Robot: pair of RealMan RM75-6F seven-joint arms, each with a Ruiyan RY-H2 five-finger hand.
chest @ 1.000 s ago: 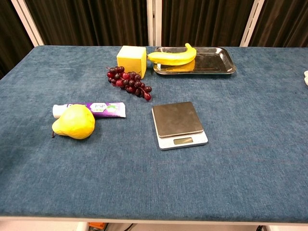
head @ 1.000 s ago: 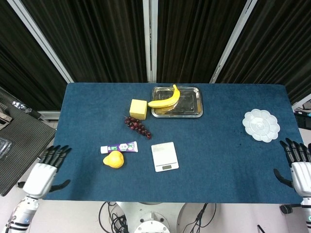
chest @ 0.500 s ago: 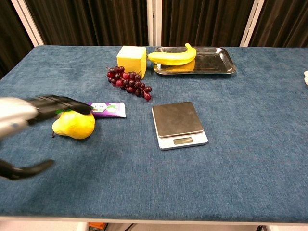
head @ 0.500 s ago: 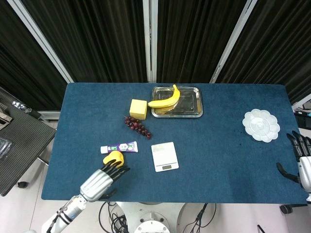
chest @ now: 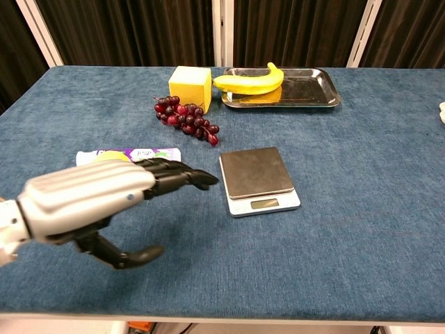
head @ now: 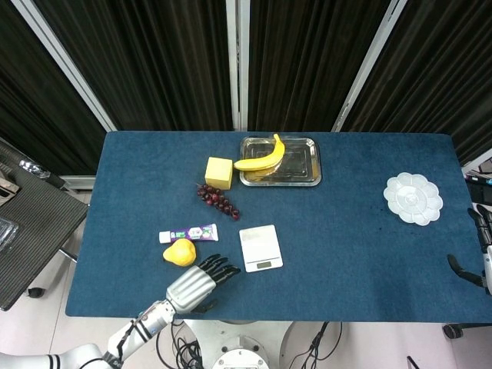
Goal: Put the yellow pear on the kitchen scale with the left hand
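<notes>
The yellow pear lies on the blue table, just in front of a toothpaste tube. In the chest view only a sliver of the pear shows above my left hand. My left hand hovers open, fingers spread, between the pear and the kitchen scale, holding nothing. The scale's plate is bare. My right hand shows only at the far right edge of the head view, open beside the table.
A bunch of dark grapes and a yellow cube sit behind the tube. A banana rests on a metal tray. A white flower-shaped plate lies at the right.
My left hand has swung in from the table's left edge, passed over the pear and now hovers to its right. My right hand has risen a little, nearly out of view.
</notes>
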